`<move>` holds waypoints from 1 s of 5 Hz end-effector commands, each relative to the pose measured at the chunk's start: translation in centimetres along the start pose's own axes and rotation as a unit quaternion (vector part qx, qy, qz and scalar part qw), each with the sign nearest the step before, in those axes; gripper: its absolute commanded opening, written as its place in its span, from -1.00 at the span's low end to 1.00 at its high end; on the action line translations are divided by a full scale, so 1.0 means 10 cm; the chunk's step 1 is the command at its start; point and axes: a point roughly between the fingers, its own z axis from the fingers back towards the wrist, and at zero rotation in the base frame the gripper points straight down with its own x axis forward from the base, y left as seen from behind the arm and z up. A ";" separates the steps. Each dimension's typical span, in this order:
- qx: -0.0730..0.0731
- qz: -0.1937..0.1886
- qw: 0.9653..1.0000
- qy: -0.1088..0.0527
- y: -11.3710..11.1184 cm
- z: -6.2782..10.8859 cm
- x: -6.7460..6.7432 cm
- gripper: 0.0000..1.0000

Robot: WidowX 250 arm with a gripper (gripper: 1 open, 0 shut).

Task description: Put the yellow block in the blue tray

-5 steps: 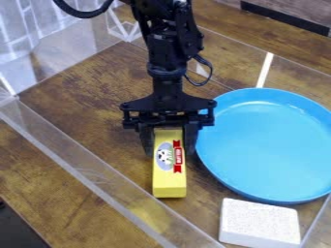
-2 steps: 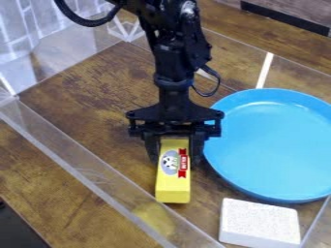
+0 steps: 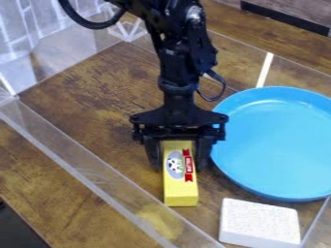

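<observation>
Your black robot arm's gripper [image 3: 179,145] points straight down over the near-centre of the brown wooden table [image 3: 91,102], its two jaws standing spread to either side of the upper end of the flat rectangular yellow block [image 3: 180,175]. Whether the finger pads touch the block's sides you cannot tell from this angle. The block lies flat on the wood, label face up with its red band and small white-grey picture showing, long axis running toward the camera, and it sits outside the large round bright blue plastic tray [image 3: 311,116].

The tray lies just beside the block on the right; its raised rim comes near the gripper's jaw on that side, leaving a narrow strip of bare wood between them. Its right side is cut off by the picture's edge. A clear plastic wall [image 3: 77,160] runs diagonally along the left and front of the table, close to the block's near end, so free room lies mostly on the open wood to the upper left.

A white speckled sponge-like block [image 3: 258,222] rests near the bottom edge, below the tray and apart from the yellow block. A thin white stick [image 3: 265,70] lies beyond the tray. The block's far end is hidden beneath the gripper body.
</observation>
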 end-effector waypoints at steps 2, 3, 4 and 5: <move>-0.012 0.015 1.000 -0.021 -0.02 0.10 -0.06 1.00; -0.009 0.018 1.000 -0.018 -0.06 0.11 -0.07 1.00; -0.007 0.019 1.000 -0.016 -0.09 0.14 -0.08 1.00; -0.005 0.050 0.999 -0.017 -0.06 0.15 -0.01 1.00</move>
